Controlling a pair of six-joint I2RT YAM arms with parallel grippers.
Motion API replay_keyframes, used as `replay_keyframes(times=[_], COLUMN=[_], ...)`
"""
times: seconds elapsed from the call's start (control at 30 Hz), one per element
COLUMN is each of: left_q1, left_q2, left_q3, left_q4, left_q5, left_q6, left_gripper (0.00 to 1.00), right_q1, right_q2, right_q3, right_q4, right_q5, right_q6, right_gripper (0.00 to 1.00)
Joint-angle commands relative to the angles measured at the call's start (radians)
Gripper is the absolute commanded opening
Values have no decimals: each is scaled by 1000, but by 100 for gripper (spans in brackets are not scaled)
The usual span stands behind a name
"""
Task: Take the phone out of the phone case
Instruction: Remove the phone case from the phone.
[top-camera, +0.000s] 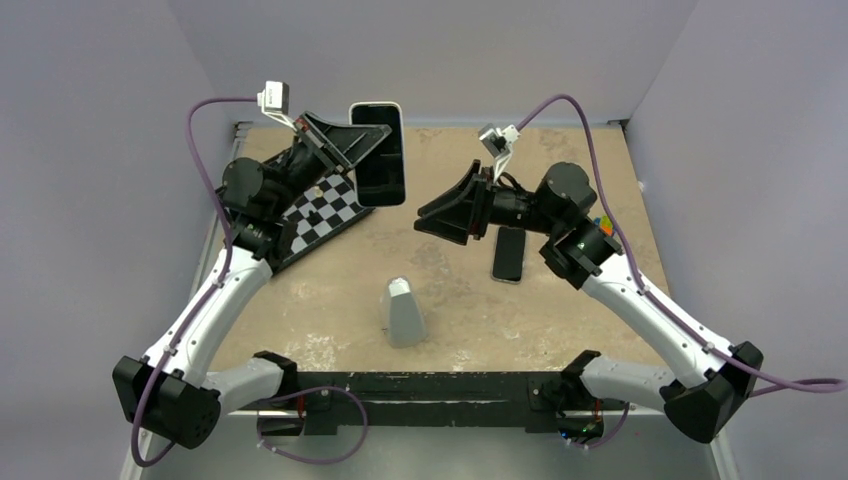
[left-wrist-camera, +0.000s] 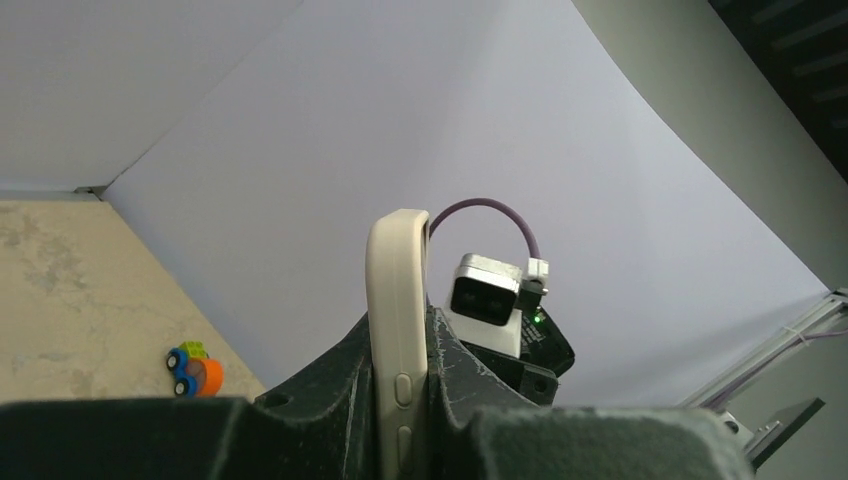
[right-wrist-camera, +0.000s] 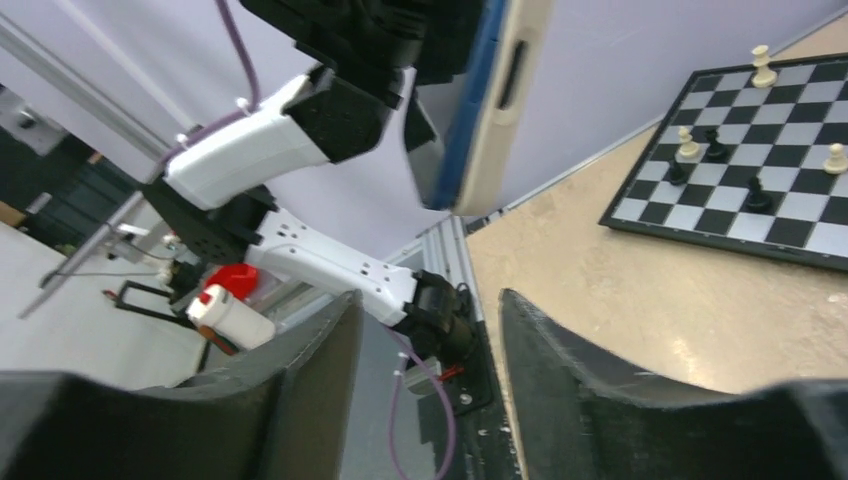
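Note:
My left gripper (top-camera: 352, 143) is shut on the phone case (top-camera: 375, 106), which has a pale whitish rim. It holds the case upright above the back of the table with the phone (top-camera: 381, 155), black screen, inside it. In the left wrist view the case's pale edge (left-wrist-camera: 398, 300) with side buttons stands clamped between the fingers (left-wrist-camera: 330, 385). My right gripper (top-camera: 432, 214) is open and empty, right of the phone and apart from it. In the right wrist view the cased phone (right-wrist-camera: 515, 90) hangs above the open gripper (right-wrist-camera: 428, 300).
Another black phone (top-camera: 509, 253) lies flat on the table under the right arm. A grey tapered block (top-camera: 404, 312) stands near the front middle. A chessboard (top-camera: 325, 210) with pieces (right-wrist-camera: 690, 150) lies at the left. A small coloured toy (left-wrist-camera: 193, 370) sits at the right edge.

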Motion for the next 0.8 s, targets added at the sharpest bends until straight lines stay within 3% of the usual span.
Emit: replay_keyframes(times=[0.0,0.07,0.1,0.77], left_q1=[-3,-4,-4,-5], left_q2=[6,6,6,7], left_q3=[14,10,10,4], left_q4=[30,26,22,36], left_q5=[-53,-51,-49,-23], left_q6=[34,35,33,2], left_gripper=[0,0,0,0], right_q1=[-4,-4,-4,-25], right_q2=[-16,6,18,106], right_q3=[9,28,31,6], right_q4=[113,167,191,377], right_q5=[-3,-30,-41,-87], right_q6=[154,209,234,386], right_gripper=[46,35,35,37])
